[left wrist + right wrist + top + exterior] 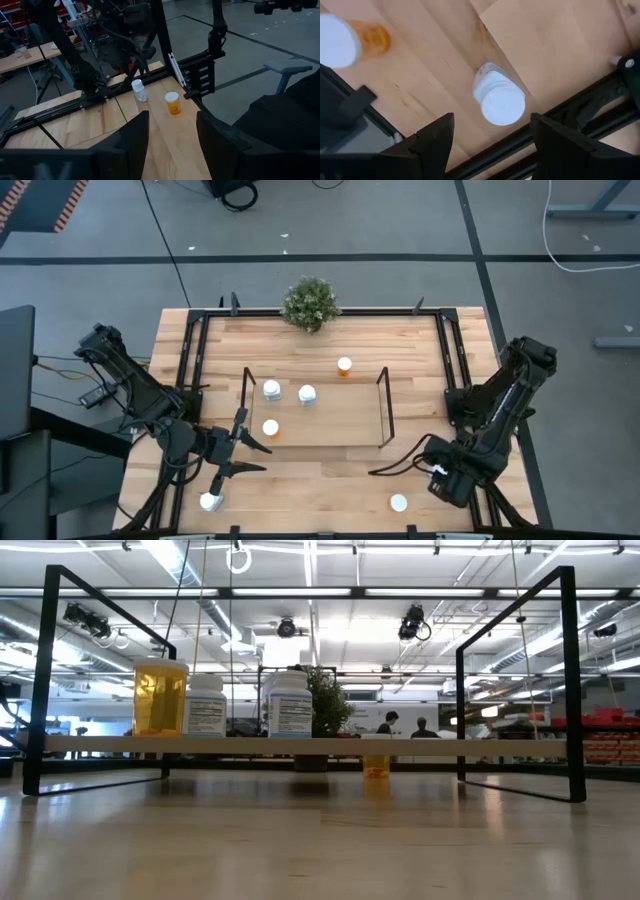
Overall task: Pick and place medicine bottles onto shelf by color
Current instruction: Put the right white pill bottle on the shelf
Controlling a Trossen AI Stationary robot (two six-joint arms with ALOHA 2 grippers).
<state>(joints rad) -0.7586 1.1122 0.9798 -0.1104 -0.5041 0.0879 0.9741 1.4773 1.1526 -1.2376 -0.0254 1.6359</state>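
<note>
The black-rod shelf (316, 408) stands mid-table. On its deck stand two whitish bottles (272, 389) (307, 393) and an orange one (270, 428); the low view shows them too (206, 705). An orange bottle (344, 366) stands on the table beyond the shelf. One bottle (210, 501) stands near the front edge by my left gripper (247, 456), which is open and empty. My right gripper (395, 460) is open above a whitish bottle (497, 97), with an orange bottle (350, 37) beside it. Both also show in the left wrist view (140, 91) (172, 103).
A small potted plant (310, 302) stands at the table's far edge. Black frame rails (455, 370) run along the table's sides and front. Bare wood lies between the shelf and the front edge.
</note>
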